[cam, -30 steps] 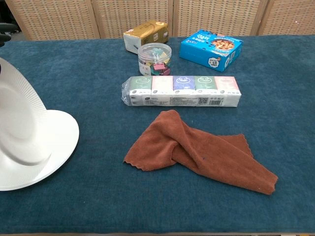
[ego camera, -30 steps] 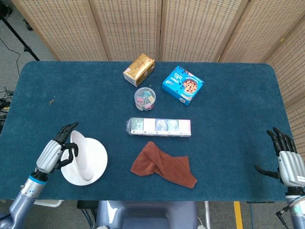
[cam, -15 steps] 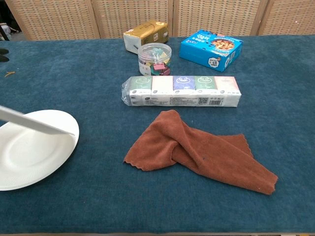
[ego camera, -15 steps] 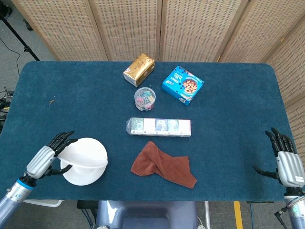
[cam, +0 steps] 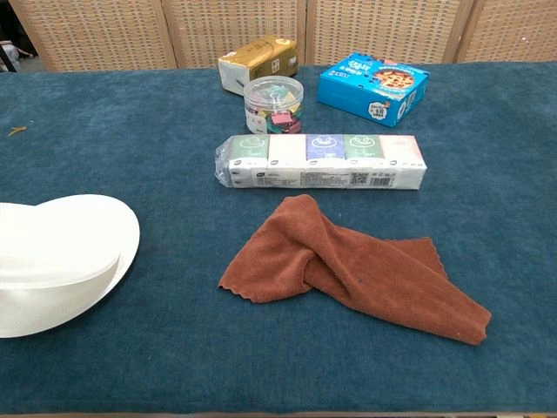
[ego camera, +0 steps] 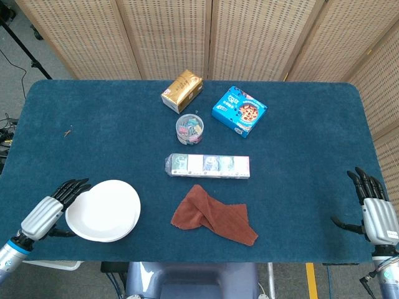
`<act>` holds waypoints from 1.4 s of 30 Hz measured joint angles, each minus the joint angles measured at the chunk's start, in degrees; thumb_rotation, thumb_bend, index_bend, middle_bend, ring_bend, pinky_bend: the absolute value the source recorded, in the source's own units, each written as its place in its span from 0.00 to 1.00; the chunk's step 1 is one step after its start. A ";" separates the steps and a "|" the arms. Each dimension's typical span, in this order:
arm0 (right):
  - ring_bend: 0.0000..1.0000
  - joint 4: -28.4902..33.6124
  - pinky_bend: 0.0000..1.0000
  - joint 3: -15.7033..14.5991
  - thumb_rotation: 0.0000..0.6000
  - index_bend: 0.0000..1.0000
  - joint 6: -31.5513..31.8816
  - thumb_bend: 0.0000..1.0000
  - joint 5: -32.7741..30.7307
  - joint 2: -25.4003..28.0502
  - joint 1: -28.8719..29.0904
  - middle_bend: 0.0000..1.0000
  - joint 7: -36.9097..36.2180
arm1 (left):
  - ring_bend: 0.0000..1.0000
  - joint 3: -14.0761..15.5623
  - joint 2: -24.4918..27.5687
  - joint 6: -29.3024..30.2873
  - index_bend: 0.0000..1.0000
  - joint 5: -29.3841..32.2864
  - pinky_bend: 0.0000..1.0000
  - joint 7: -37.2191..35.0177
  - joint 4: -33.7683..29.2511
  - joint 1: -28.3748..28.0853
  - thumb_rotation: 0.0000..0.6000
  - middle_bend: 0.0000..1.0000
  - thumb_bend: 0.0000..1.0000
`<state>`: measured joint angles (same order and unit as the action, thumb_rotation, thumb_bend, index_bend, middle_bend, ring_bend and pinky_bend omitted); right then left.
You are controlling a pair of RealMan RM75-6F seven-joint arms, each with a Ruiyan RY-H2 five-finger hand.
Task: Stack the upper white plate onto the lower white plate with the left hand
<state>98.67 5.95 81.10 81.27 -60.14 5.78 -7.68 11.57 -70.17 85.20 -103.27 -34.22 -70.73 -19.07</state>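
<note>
- Left hand lies at the near left corner of the table, palm down, fingers stretched toward the rim of the top plate; fingertips reach the rim, and whether they touch or pinch it I cannot tell.
- Top plate rests on the lower plate, offset a little toward the left hand, so only a sliver of the lower one shows along the near right edge in the head view.
- Chest view shows the top plate a bit tilted on the lower plate, its rim lifted off the lower one's near side.
- Right hand sits at the near right table edge, fingers straight and apart, thumb out to the side, holding nothing.
- Brown cloth lies crumpled right of the plates, well apart from them.
- Tissue pack lies just beyond the cloth.
- Clear tub of small colored items stands farther back, with a gold box and a blue cookie box behind it.
</note>
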 measured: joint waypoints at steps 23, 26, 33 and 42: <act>0.00 0.48 0.00 -0.14 1.00 0.00 0.09 0.00 0.01 0.11 -0.12 0.00 0.42 | 0.00 2.27 3.28 -10.17 0.00 2.70 0.00 17.55 -6.01 1.34 1.00 0.00 0.08; 0.00 0.53 0.00 -0.18 1.00 0.00 0.02 0.00 0.07 0.18 -0.09 0.00 0.39 | 0.00 2.42 3.90 -12.33 0.00 4.11 0.00 21.93 -7.51 1.58 1.00 0.00 0.08; 0.00 0.67 0.00 -0.17 1.00 0.00 0.22 0.00 0.12 0.25 -0.18 0.00 0.41 | 0.00 3.77 7.30 -18.29 0.00 5.58 0.00 24.55 -14.65 0.80 1.00 0.00 0.06; 0.00 0.79 0.00 -0.24 1.00 0.00 0.32 0.00 0.32 0.22 -0.21 0.00 0.47 | 0.00 6.44 10.11 -19.04 0.00 1.07 0.00 19.53 -17.53 -0.40 1.00 0.00 0.06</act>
<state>99.46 5.71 81.42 81.59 -59.92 5.57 -7.21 18.00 -60.07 66.16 -102.19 -14.69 -88.27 -19.46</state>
